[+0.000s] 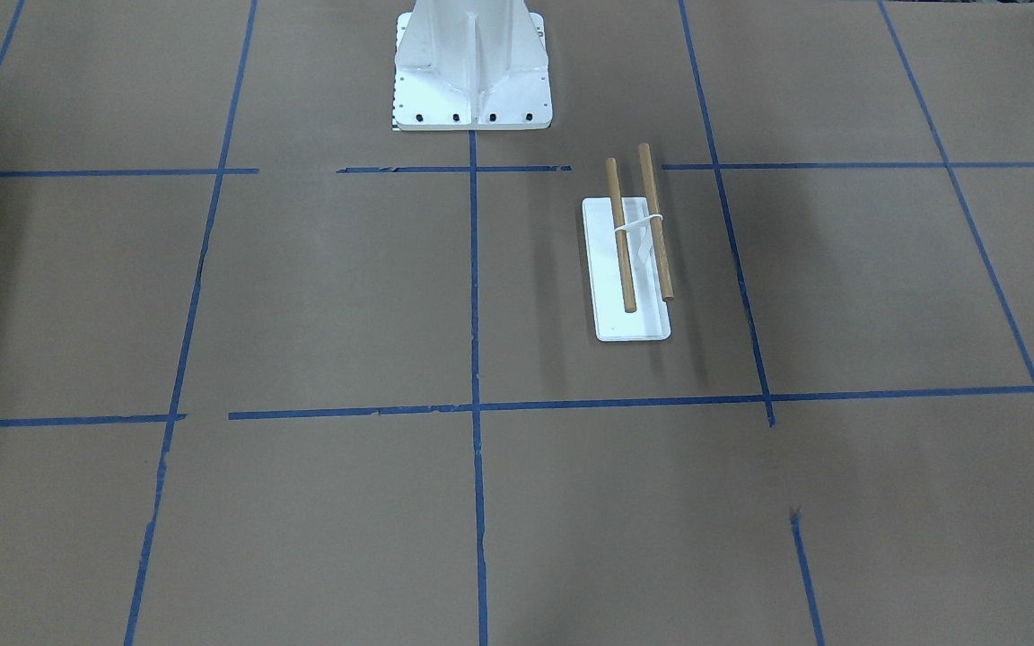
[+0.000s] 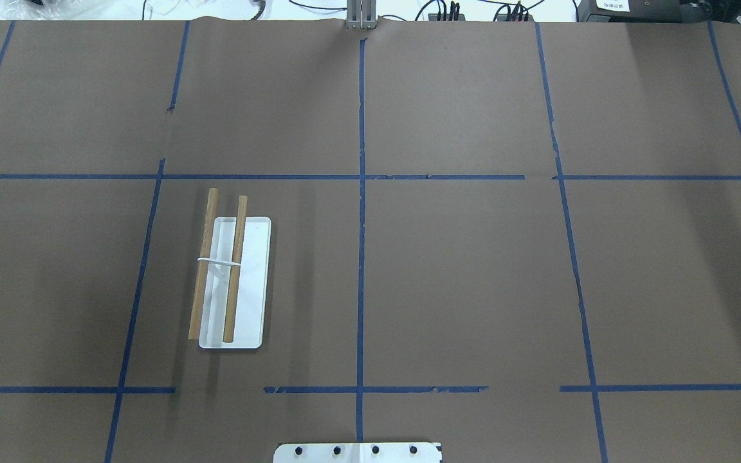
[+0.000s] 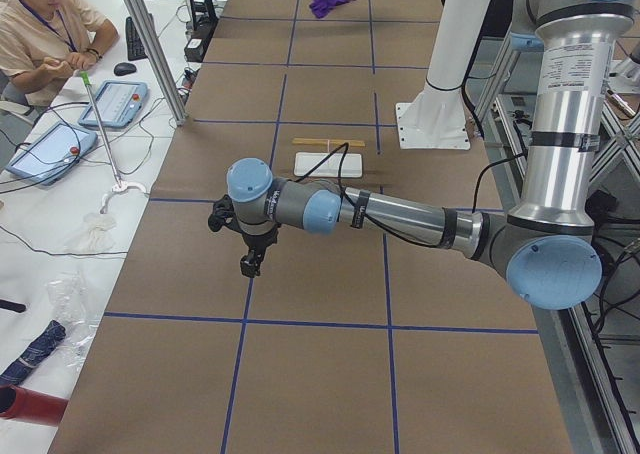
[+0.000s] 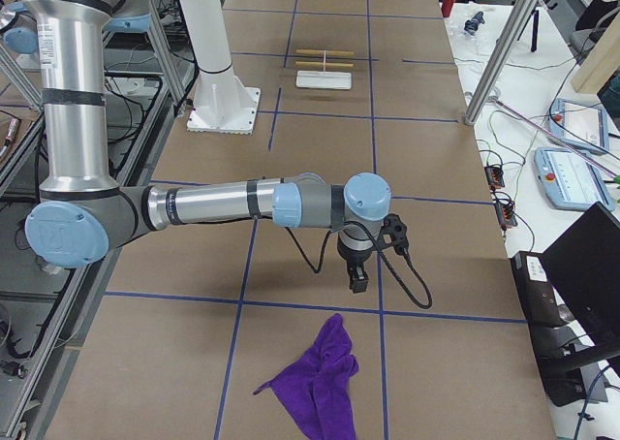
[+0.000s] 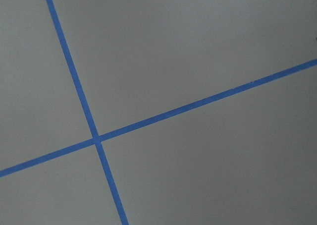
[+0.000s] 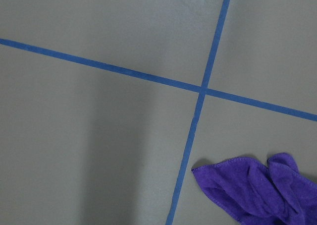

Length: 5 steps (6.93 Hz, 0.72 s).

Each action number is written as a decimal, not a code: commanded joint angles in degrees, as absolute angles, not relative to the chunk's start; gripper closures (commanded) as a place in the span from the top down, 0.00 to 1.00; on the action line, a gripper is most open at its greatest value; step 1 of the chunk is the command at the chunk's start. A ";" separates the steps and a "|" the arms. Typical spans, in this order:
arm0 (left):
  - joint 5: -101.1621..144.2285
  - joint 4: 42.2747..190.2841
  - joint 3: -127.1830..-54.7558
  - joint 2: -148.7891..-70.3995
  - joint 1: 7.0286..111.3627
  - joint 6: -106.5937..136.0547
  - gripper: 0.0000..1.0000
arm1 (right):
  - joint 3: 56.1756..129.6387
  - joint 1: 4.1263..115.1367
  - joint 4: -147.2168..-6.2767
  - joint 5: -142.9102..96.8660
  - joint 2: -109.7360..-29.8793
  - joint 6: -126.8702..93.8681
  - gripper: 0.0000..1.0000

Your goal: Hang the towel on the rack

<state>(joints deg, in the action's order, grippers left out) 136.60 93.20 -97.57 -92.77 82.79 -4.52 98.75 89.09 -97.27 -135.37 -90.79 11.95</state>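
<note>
The rack (image 1: 634, 323) has a flat white base and two parallel brown dowels joined by a white bracket, and it carries nothing. It also shows in the overhead view (image 2: 251, 283) and both side views (image 3: 328, 162) (image 4: 325, 79). The purple towel (image 4: 315, 382) lies crumpled on the table at the robot's right end, far from the rack; the right wrist view (image 6: 257, 190) shows its corner. My right gripper (image 4: 358, 283) hangs above the table just short of the towel. My left gripper (image 3: 252, 264) hangs above bare table. I cannot tell whether either is open or shut.
The large white bolted pedestal (image 1: 472, 72) stands near the rack, on the robot's side. Blue tape lines (image 5: 96, 137) grid the brown table. An operator (image 3: 40, 34) sits beyond the table with control tablets (image 3: 115, 102). Metal frame posts (image 4: 494, 62) stand at the table's edge.
</note>
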 commanded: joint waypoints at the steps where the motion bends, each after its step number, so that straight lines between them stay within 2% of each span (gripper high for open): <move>1: 136.23 93.34 -99.21 -93.68 83.49 -4.48 1.00 | 99.05 89.21 -97.21 -135.70 -92.27 11.95 1.00; 5: 136.49 94.56 -100.98 -91.50 82.88 -5.36 1.00 | 100.81 89.21 -97.12 -135.79 -94.74 11.86 1.00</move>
